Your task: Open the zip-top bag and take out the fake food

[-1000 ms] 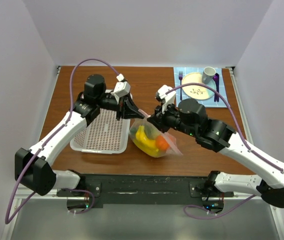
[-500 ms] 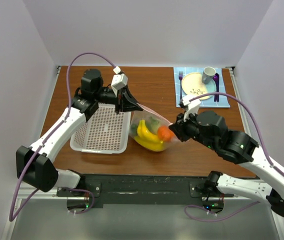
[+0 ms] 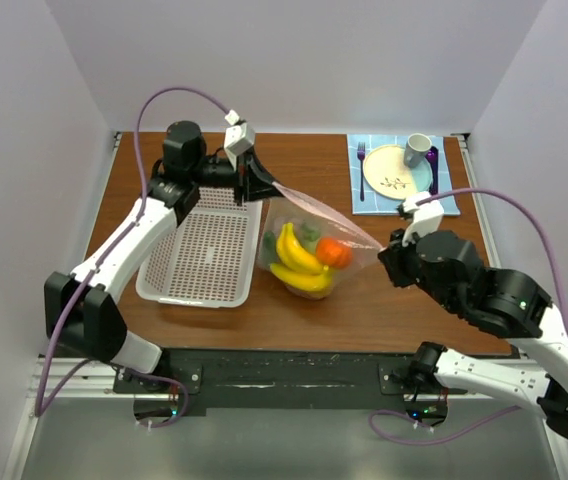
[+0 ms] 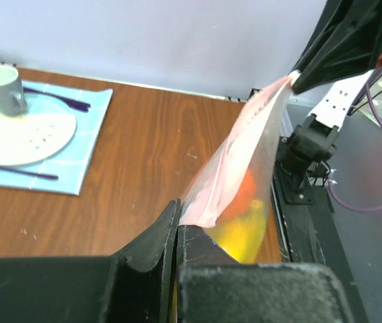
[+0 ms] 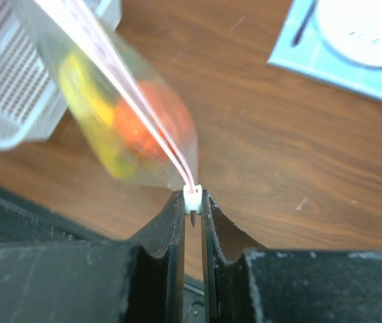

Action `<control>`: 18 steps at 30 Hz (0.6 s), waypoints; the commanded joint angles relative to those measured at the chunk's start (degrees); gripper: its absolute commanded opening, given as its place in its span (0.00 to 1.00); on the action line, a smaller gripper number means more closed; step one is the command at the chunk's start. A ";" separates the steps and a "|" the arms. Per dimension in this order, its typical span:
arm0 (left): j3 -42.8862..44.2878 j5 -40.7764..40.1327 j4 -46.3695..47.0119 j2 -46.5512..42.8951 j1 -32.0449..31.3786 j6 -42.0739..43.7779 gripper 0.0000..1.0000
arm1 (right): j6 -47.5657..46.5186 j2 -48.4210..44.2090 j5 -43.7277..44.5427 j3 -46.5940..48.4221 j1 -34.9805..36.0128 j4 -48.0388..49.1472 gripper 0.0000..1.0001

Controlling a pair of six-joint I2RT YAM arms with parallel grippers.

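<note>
The zip-top bag point(image 3: 299, 225) hangs stretched between both grippers over the brown table, its pinkish zip strip point(image 4: 245, 138) pulled taut. My left gripper point(image 3: 264, 187) point(image 4: 177, 225) is shut on the bag's left top corner. My right gripper point(image 3: 385, 248) point(image 5: 192, 196) is shut on the small white slider point(image 5: 192, 196) at the strip's right end. The fake food sits in the bag's lower part: yellow bananas point(image 3: 298, 258), an orange-red fruit point(image 3: 333, 252) point(image 5: 147, 121) and a green piece point(image 3: 309, 232). In both wrist views the food is blurred through the plastic.
A white perforated basket point(image 3: 204, 255) lies to the left of the bag, under the left arm. At the back right, a blue mat point(image 3: 449, 200) carries a yellow plate point(image 3: 392, 170), a grey cup point(image 3: 417, 150), a fork point(image 3: 361, 157) and a purple utensil point(image 3: 432, 160).
My right gripper has slid to the right along the zip strip, away from the left gripper. The left gripper has drawn back and up. The bag has been pulled out long and taut.
</note>
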 commanded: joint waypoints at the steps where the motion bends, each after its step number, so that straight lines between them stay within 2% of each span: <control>1: 11.12 -4.95 5.01 4.68 -2.08 -1.90 0.00 | -0.82 -0.54 16.07 7.37 -0.27 -8.89 0.00; 9: 17.47 -8.20 7.12 11.55 -5.70 -2.61 0.00 | -4.87 2.88 17.15 5.62 -0.27 -0.19 0.00; 12: 14.41 -7.76 3.18 11.03 -6.40 0.54 0.00 | -2.24 3.06 12.41 3.25 -0.27 -0.97 0.00; 16: 4.24 -6.97 -6.31 7.25 -8.59 11.26 0.00 | 0.57 1.75 -3.11 -2.45 -0.36 -2.38 0.01; 18: 1.32 -6.18 -11.58 4.97 -8.95 14.86 0.00 | 1.63 1.74 -7.62 -3.96 -0.18 -3.26 0.09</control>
